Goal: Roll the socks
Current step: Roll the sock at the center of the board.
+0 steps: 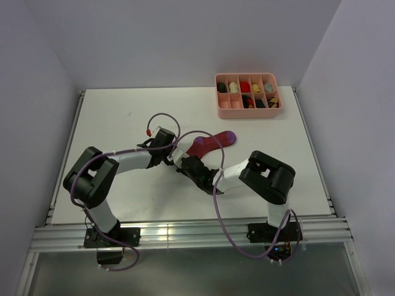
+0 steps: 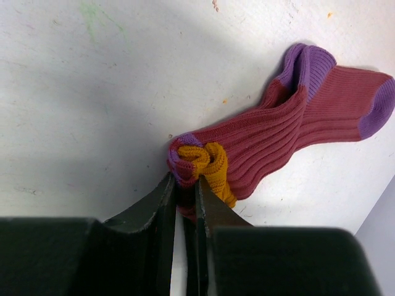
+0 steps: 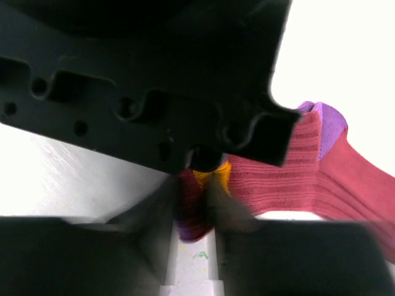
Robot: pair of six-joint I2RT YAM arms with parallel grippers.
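Note:
A dark red ribbed sock (image 1: 207,144) with purple toe and heel and a mustard cuff lies on the white table (image 1: 123,117), its cuff end bunched into a small roll (image 2: 200,161). My left gripper (image 2: 185,183) is shut on that rolled end. My right gripper (image 3: 196,188) faces it from the other side and is also shut on the rolled end (image 3: 196,213). In the top view both grippers meet at the sock's near-left end (image 1: 181,157). The rest of the sock lies flat toward the far right (image 2: 333,105).
A pink divided tray (image 1: 220,111) holding several rolled socks stands at the table's far right. Purple cables (image 1: 162,117) loop over both arms. White walls enclose the table on three sides.

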